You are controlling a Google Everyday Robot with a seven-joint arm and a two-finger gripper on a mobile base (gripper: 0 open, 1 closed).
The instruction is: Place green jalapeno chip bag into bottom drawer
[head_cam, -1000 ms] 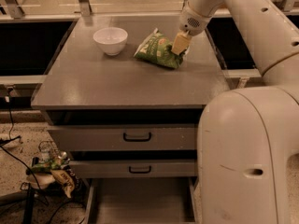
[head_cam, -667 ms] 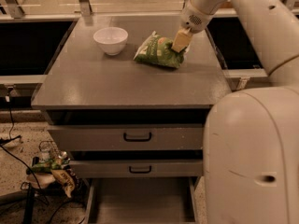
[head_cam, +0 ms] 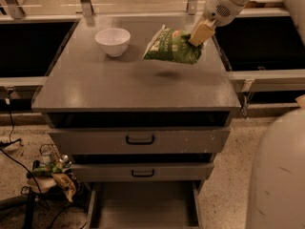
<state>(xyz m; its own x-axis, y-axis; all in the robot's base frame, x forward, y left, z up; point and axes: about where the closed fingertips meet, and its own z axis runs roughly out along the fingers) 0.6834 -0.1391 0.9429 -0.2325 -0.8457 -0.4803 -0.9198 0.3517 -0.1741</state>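
Observation:
The green jalapeno chip bag (head_cam: 172, 46) hangs in the air above the grey cabinet top (head_cam: 119, 87), with its shadow on the surface below. My gripper (head_cam: 199, 35) is shut on the bag's right end and holds it lifted, tilted down to the left. The bottom drawer (head_cam: 143, 206) is pulled open at the foot of the cabinet, showing a flat grey floor with nothing on it.
A white bowl (head_cam: 113, 41) stands on the cabinet top at the back left. Two shut drawer fronts with black handles (head_cam: 140, 140) sit above the open drawer. Crumpled wrappers and cables (head_cam: 57, 175) lie on the floor at left. My white base (head_cam: 279, 175) fills the lower right.
The bag has been lifted off the cabinet top and hangs from my gripper. My arm has moved to the right, showing more of the cabinet.

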